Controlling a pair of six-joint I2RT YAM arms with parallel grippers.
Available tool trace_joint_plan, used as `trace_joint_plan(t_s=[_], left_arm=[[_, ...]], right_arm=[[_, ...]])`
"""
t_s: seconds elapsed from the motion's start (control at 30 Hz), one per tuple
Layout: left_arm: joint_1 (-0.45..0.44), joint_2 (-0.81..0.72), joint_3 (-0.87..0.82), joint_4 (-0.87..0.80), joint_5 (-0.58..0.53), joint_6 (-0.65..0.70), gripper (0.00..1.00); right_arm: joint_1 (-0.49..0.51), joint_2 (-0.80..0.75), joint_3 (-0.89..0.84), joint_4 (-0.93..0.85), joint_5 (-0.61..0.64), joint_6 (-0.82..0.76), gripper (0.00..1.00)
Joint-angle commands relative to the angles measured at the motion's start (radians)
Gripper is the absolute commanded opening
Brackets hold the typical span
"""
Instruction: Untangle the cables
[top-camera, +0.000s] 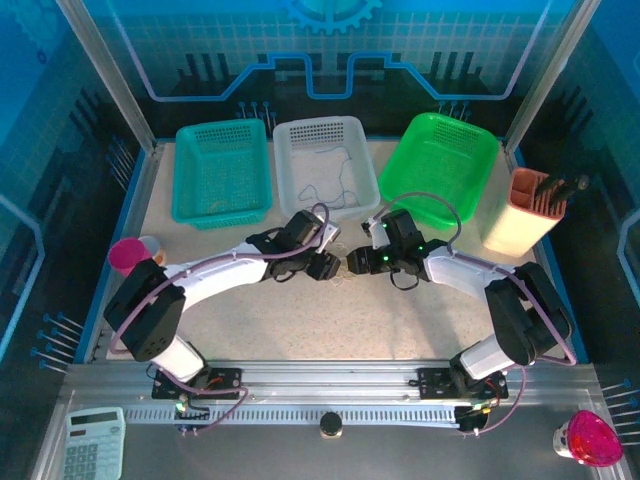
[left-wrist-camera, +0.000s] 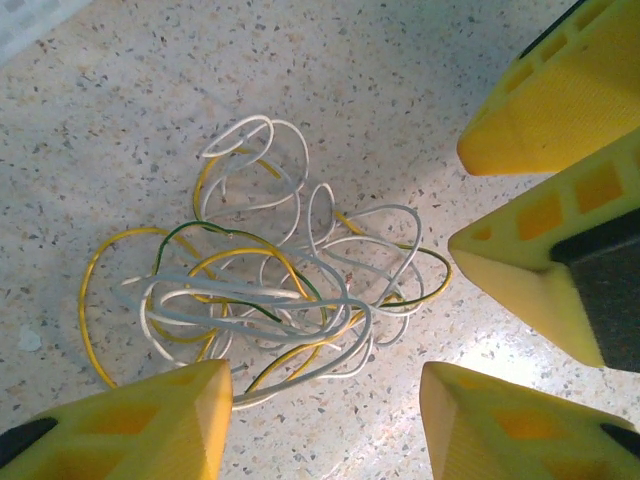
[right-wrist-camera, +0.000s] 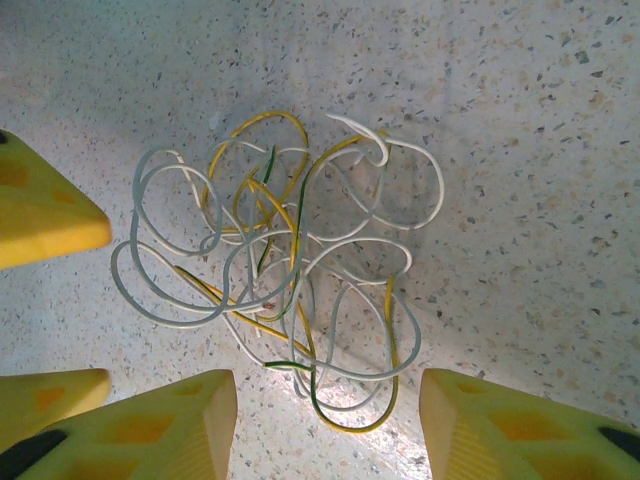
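The cables (left-wrist-camera: 270, 290) lie in one small tangle on the speckled table: whitish-grey, yellow and green-yellow wires looped through each other. In the top view the tangle (top-camera: 345, 276) sits between the two gripper tips at mid-table. My left gripper (left-wrist-camera: 325, 420) is part open a hand's width above the table at the tangle's near edge; two wires run up to its left finger (left-wrist-camera: 150, 420). My right gripper (right-wrist-camera: 330, 430) is part open too, facing the same tangle (right-wrist-camera: 280, 260) from the other side, with a green-yellow loop reaching between its fingers. Neither holds anything.
Three baskets stand along the back: teal (top-camera: 222, 214), white (top-camera: 320, 124) with thin wires inside, green (top-camera: 400, 165). An orange tool holder (top-camera: 525, 215) is at the right, a pink object (top-camera: 128, 255) at the left edge. The two grippers nearly touch.
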Motion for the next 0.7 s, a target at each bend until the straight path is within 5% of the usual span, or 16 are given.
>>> trace_joint_plan(t_s=[0.0, 0.43, 0.67], left_arm=[[0.008, 0.019, 0.039, -0.011, 0.029, 0.026, 0.53], [0.008, 0.086, 0.039, 0.021, -0.016, 0.001, 0.41], [0.008, 0.067, 0.038, 0.031, -0.034, -0.014, 0.18]], right_arm=[[-0.010, 0.009, 0.026, 0.012, -0.016, 0.010, 0.52], [-0.011, 0.020, 0.051, -0.001, -0.017, 0.008, 0.52], [-0.011, 0.021, 0.057, -0.006, -0.016, 0.007, 0.52]])
